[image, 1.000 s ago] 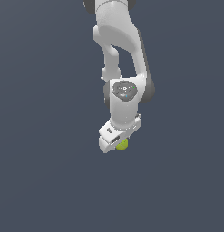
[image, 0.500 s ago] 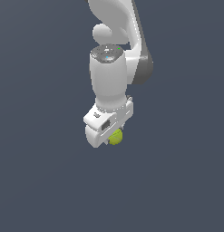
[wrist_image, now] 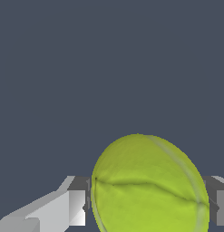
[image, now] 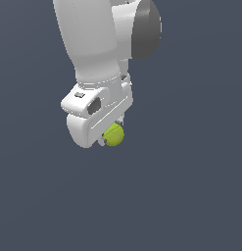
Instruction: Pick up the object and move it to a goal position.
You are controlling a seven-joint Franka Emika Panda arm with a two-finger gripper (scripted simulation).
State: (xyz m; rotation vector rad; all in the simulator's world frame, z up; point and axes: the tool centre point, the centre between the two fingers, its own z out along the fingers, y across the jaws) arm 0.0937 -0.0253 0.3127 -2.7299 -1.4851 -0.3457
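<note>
one tennis ball (image: 113, 135), one pincer (image: 108, 138), one white arm (image: 95, 44)

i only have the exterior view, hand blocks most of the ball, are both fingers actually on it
Observer: Yes. In the wrist view the tennis ball sits between the two fingers, touching one on each side.
Operator: is it centred or slipping out one side
Observer: Roughly centred; finger pads show on both flanks of the ball.
Operator: anything under it i might hit
Observer: Nothing; the wrist view shows only plain dark background beyond the ball.
Operator: see the seam
Observer: Yes, a curved seam line runs across the ball's face.
</note>
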